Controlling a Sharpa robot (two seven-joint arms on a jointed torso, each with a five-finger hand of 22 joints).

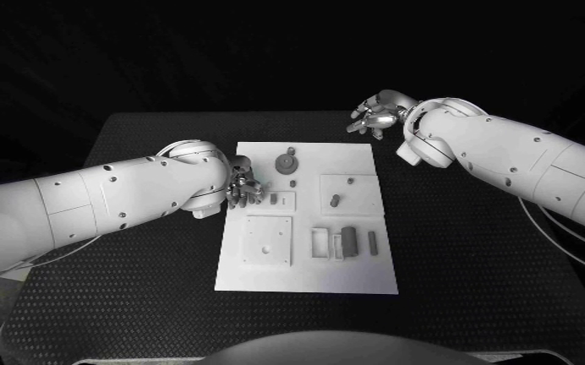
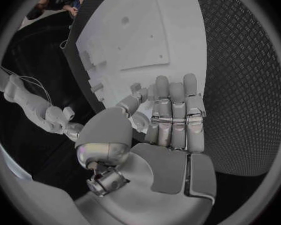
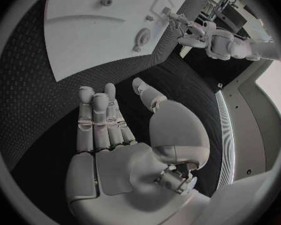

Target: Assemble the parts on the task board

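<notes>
Head view first: you have the flat white rectangular task board [image 1: 308, 213] lying in the middle of the black textured desk [image 1: 488, 247]; on the board's far end sits a round grey disc-shaped part [image 1: 287, 163]; toward its middle stands a small dark peg-like part [image 1: 334, 200] on a raised square plate; nearer the robot, along the board's right half, a few dark upright bar-shaped parts [image 1: 350, 241] stand in a row beside pale slotted blocks. Your left silver hand [image 1: 243, 186] sits at the board's left edge, level with the disc and the middle plates, its fingers [image 2: 172, 112] held straight and side by side over the board's edge in the left wrist view, holding a small part between thumb and index finger; whether they touch the board you cannot tell. Your right silver hand [image 1: 375, 116] hangs over the bare desk beyond the board's far right corner, well apart from every part; its fingers [image 3: 100, 117] are loosely extended and empty in the right wrist view, the board [image 3: 90, 30] lying past them.
</notes>
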